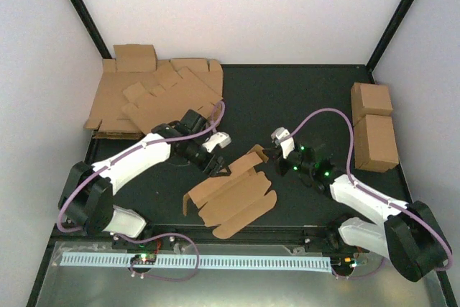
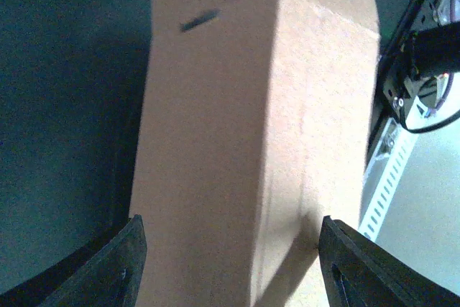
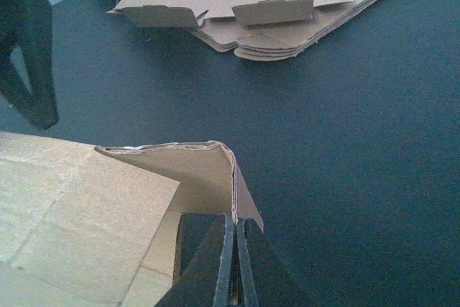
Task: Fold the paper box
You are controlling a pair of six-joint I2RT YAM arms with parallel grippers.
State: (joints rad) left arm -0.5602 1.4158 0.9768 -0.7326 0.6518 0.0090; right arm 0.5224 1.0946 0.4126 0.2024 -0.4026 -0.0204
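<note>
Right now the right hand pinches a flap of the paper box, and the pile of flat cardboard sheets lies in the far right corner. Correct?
No: the pile of sheets lies in the far left corner, as the top view shows. The right hand does pinch a flap of the paper box.

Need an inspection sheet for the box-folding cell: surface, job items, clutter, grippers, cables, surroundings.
Surface: dark table, flat and matte.
Job's things: paper box lies mostly unfolded mid-table, with one end flap lifted.
Clutter: heap of cardboard sheets in the far left corner; two cardboard blocks side by side at the right edge.
Grippers: left gripper is open, fingers either side of the box; right gripper is shut on the lifted flap.
Cables: purple cables loop off both arms; none seen lying on the box.
Surroundings: white walls, black frame posts, slotted rail along the near edge.
</note>
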